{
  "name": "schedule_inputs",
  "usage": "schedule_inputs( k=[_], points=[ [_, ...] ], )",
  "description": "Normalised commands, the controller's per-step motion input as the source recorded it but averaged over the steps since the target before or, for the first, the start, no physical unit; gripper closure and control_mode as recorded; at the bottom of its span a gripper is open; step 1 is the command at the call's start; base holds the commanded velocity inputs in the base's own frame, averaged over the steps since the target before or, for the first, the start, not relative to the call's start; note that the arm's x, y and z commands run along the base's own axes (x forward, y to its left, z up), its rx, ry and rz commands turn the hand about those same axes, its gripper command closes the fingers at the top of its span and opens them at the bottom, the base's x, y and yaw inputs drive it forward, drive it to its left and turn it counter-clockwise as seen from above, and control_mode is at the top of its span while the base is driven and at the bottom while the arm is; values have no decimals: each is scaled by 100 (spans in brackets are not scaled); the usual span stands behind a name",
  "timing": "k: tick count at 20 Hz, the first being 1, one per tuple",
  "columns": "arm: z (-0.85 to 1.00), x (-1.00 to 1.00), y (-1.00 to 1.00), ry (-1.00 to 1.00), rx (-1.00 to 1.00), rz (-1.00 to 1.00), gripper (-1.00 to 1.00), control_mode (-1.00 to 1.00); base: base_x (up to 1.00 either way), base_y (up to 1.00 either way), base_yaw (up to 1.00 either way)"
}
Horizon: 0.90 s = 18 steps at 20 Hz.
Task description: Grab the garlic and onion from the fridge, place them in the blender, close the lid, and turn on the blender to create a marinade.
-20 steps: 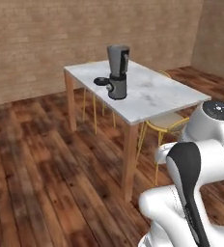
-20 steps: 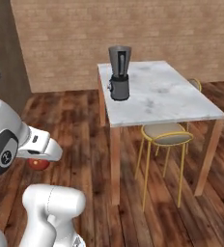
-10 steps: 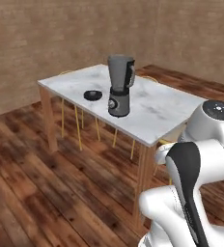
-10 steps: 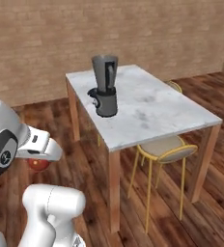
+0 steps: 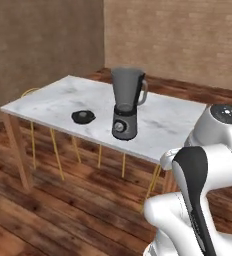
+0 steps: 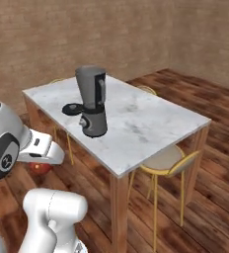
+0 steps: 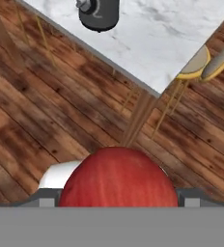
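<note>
The onion point(image 7: 119, 176), a red ball, sits large at the bottom of the hand view with my gripper point(image 7: 119, 195) shut on it; its fingers show on either side of it. In the right base view the onion point(image 6: 40, 168) peeks out under my white hand, low over the wooden floor and left of the table. The blender point(image 5: 126, 105) stands on the white marble table point(image 5: 178, 120), its smoky jar uncovered on top. The black lid point(image 5: 83, 116) lies flat on the table to the blender's left. In the hand view the blender's base point(image 7: 98, 12) is ahead of the onion. The fridge is out of view.
A yellow-legged chair with a tan seat point(image 6: 166, 159) is tucked under the table's near right side. More yellow chair legs point(image 5: 55, 150) show under the far side. The wooden table leg point(image 6: 117, 212) stands close in front of my base. Brick walls lie behind.
The base has driven closer and swung around the table, so table and blender loom larger and have shifted in both base views. The onion stays in my gripper.
</note>
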Motion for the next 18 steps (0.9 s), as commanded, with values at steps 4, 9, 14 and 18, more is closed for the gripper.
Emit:
schedule_inputs(
  k=[4, 9, 14, 18],
  points=[
    [0, 0, 0, 0, 0, 0, 100, 100, 26, 86, -50],
    [0, 0, 0, 0, 0, 0, 100, 100, 25, 79, -51],
    [0, 0, 0, 0, 0, 0, 100, 100, 27, 87, -49],
    [0, 0, 0, 0, 0, 0, 100, 100, 10, 67, -46]
  ],
)
